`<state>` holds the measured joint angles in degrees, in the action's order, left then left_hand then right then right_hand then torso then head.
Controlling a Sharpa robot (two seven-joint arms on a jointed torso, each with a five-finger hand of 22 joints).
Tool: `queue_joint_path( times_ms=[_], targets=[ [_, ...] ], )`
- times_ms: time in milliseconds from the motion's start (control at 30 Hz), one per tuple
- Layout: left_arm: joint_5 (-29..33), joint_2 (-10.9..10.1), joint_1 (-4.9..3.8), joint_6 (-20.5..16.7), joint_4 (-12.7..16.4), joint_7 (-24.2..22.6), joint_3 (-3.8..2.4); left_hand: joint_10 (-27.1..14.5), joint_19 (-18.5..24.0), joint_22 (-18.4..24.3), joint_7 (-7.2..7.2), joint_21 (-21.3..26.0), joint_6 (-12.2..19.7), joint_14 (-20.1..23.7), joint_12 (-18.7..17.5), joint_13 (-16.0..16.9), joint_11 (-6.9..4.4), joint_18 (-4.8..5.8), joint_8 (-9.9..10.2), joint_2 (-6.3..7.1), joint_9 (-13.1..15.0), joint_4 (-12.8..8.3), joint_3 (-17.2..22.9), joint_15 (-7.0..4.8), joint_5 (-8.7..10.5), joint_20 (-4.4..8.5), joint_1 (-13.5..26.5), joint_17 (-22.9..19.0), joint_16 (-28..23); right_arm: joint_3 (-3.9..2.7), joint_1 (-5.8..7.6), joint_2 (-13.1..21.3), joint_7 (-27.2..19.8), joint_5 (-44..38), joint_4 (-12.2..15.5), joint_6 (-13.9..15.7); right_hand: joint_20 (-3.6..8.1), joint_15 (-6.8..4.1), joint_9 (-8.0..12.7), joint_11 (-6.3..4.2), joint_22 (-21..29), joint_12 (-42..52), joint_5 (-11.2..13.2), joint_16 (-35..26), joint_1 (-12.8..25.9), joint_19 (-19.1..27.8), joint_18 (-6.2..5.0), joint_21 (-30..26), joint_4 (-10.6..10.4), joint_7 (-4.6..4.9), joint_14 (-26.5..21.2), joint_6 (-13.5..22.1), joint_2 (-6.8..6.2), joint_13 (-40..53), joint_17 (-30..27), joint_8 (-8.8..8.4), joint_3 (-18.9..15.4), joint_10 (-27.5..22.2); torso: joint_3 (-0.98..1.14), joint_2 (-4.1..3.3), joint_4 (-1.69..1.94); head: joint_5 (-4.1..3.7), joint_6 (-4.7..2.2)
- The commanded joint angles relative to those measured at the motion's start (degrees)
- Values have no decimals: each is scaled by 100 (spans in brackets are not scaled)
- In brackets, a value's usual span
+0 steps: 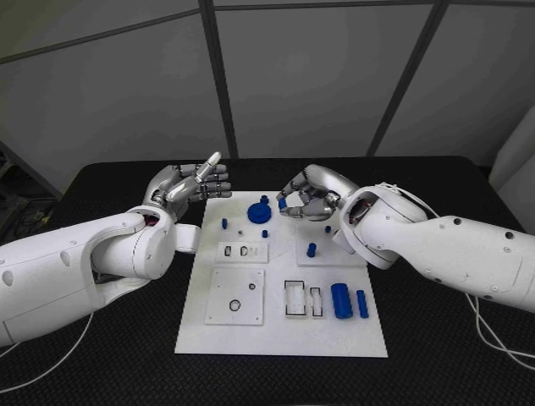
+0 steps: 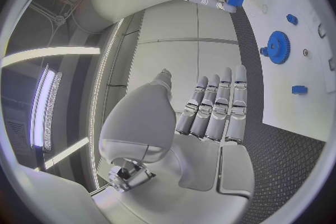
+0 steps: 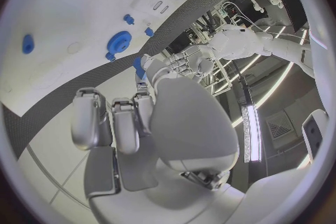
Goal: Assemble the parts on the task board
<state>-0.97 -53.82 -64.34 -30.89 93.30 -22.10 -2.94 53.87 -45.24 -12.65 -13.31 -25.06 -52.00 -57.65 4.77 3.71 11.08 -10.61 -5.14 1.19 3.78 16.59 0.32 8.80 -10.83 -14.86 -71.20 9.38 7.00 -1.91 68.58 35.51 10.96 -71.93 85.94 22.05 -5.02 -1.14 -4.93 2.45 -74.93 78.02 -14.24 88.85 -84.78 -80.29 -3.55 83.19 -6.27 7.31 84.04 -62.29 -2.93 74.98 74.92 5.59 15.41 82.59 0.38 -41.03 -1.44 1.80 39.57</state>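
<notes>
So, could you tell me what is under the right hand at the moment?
The right hand pinches a small blue part above the far end of the task board, near the blue gear. Whatever lies on the board directly beneath the palm is covered.

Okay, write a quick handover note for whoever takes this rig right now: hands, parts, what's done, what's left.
Left hand: open, fingers straight, raised at the task board's far left corner, holding nothing.
Right hand: over the board's far edge, pinching a small blue part in its fingertips.
Blue gear: on the board near the far edge, beside the right hand.
Two blue cylinders: lying loose at the board's near right.
Small blue pegs stand on the board.
Done: one part picked up.
Left: place it, then the loose cylinders, probably.
</notes>
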Motion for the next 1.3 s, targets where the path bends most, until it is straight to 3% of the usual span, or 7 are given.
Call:
queue_joint_path(
  times_ms=[33, 400, 533, 1300],
  targets=[
    [-41, -2, -12, 72, -4, -12, -6, -49, 49, -5, -12, -14, 16, 25, -17, -4, 7, 34, 25, 15, -1, 2, -39, -7, 23, 5, -51, 9, -18, 39, 6, -158, 492, -329, -36, -104, 11, -41, -15, -19, -132, -48, 25, 3, 64, -43, 53, 24, 11, -26, 535, -101, -20, 386, 1238, 45, 35, -39, -2, 9, -1, 71, 35],
    [-41, -45, -14, 66, -4, -28, -7, -39, 53, -5, -6, -16, 4, 19, -13, -2, 3, 33, 22, 9, 2, 5, -43, -8, 24, 4, -50, 13, -21, 280, -91, -635, 736, -782, -186, -186, 12, -38, -11, -12, -136, -91, 87, -1, 183, -46, 54, 23, -14, -19, 533, -81, -61, 356, 1229, 37, 31, -70, 15, -9, 1, 199, 107],
    [-41, -49, -14, 64, -2, -28, -7, -39, 53, -5, -6, -16, 4, 19, -13, -2, 3, 33, 22, 9, 2, 5, -43, -8, 24, 4, -50, 13, -21, 356, -141, -734, 774, -923, -213, -232, 12, -38, -10, -11, -134, -93, 94, -5, 205, -44, 54, 21, -19, -19, 532, -79, -69, 355, 1222, 36, 27, -71, 8, -8, -8, 229, 127],
    [-41, -24, -15, 71, -8, -21, -7, -39, 53, -5, -6, -16, 4, 19, -13, -2, 3, 33, 22, 9, 2, 5, -43, -8, 24, 4, -50, 13, -21, 414, -338, -995, 800, -1165, -364, -344, 12, -38, -10, -13, -140, -80, 71, 0, 277, -49, 55, 23, -34, -21, 534, -79, -102, 368, 1233, 38, 8, -61, 8, -6, -6, 294, 208]
  ],
)
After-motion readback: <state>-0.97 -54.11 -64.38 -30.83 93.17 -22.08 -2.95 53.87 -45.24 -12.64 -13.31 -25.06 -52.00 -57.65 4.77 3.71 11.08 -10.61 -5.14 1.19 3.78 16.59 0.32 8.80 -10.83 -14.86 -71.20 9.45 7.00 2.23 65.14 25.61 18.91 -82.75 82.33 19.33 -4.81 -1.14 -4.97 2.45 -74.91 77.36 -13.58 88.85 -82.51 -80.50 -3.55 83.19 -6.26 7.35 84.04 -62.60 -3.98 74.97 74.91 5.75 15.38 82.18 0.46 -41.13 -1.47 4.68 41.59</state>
